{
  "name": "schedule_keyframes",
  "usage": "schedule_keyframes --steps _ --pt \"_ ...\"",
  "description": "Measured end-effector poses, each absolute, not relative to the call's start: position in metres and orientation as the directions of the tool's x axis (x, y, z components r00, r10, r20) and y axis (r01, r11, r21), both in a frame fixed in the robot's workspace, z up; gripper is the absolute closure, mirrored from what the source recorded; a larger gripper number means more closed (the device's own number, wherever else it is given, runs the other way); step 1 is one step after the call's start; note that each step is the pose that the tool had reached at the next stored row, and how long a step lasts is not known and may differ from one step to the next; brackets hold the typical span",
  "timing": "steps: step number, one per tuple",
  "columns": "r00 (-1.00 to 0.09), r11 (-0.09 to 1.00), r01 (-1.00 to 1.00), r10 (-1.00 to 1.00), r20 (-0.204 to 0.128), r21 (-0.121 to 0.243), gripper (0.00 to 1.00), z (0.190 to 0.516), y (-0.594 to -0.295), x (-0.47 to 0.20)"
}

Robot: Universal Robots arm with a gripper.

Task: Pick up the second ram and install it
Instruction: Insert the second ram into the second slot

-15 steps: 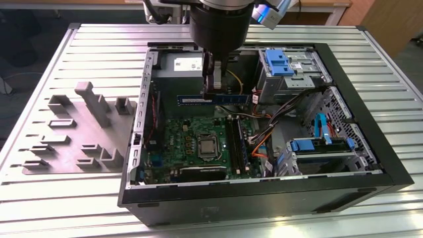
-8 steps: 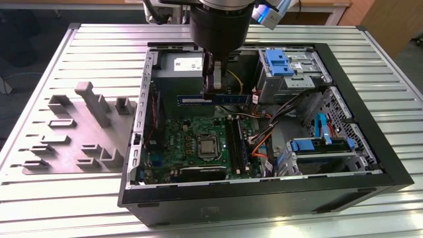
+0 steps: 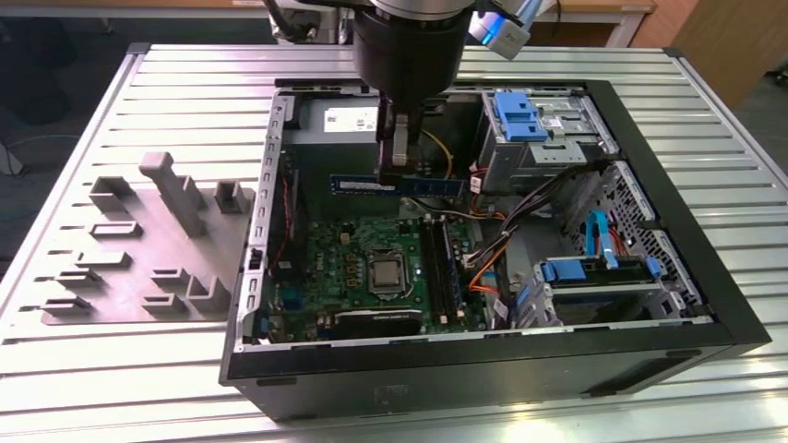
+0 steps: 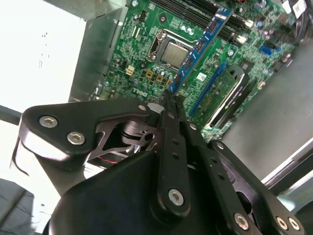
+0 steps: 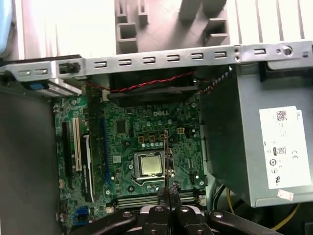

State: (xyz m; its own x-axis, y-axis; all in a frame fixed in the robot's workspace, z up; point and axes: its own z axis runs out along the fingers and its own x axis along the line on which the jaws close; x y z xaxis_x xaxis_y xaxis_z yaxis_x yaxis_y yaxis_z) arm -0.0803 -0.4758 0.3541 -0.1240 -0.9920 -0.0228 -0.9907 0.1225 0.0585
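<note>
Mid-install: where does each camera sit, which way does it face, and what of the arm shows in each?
Exterior view: off the arm, raised, looking down into the open computer case; the arm's wrist and the gripper show, shut on the second ram.
First wrist view: on the wrist, looking down past the gripper onto the motherboard and power supply.
Second wrist view: on the wrist, behind the gripper's linkage, looking along the ram.
Both wrist views share gripper, ram and processor.

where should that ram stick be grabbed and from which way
Pinch the second ram across its flat faces, mid-length on the top long edge, coming down from above. It is a thin board on edge; the claw holds it so, lower edge free.
</note>
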Motion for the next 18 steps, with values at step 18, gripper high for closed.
schedule_keyframes --steps 18 --pt "-0.437 0.435 -0.898 -0.899 -0.023 0.058 0.88 0.3514 -0.4758 -0.0803"
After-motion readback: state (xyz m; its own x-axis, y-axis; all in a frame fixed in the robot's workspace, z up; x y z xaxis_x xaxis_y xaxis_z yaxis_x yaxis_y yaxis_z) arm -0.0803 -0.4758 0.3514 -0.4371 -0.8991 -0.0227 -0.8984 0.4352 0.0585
